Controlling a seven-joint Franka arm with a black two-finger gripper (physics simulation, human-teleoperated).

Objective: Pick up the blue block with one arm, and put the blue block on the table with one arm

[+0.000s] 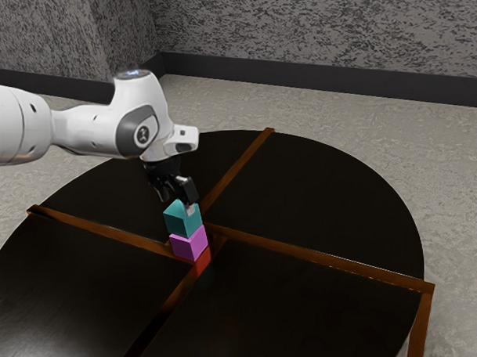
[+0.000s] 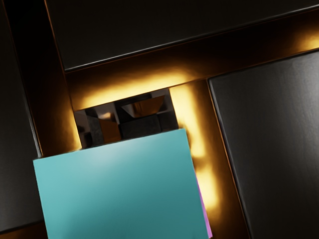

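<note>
My gripper (image 1: pixel 177 202) is at the top of the teal-blue block (image 1: pixel 183 220), overlapping its upper edge; whether it holds the block cannot be made out. This block is directly over a magenta block (image 1: pixel 188 244), set slightly off from it. In the wrist view the blue block (image 2: pixel 119 189) is large and close under my hand, with a thin strip of the magenta block (image 2: pixel 204 211) beside it. Below the magenta one, a red patch (image 1: pixel 202 263) appears at the middle of the table; its full shape is hidden.
The round dark table (image 1: pixel 317 191) has brown wooden strips (image 1: pixel 320 258) crossing near its centre, close to the blocks. In the wrist view, a dark square recess (image 2: pixel 142 117) with a reflective inside lies among the strips, beside the blue block.
</note>
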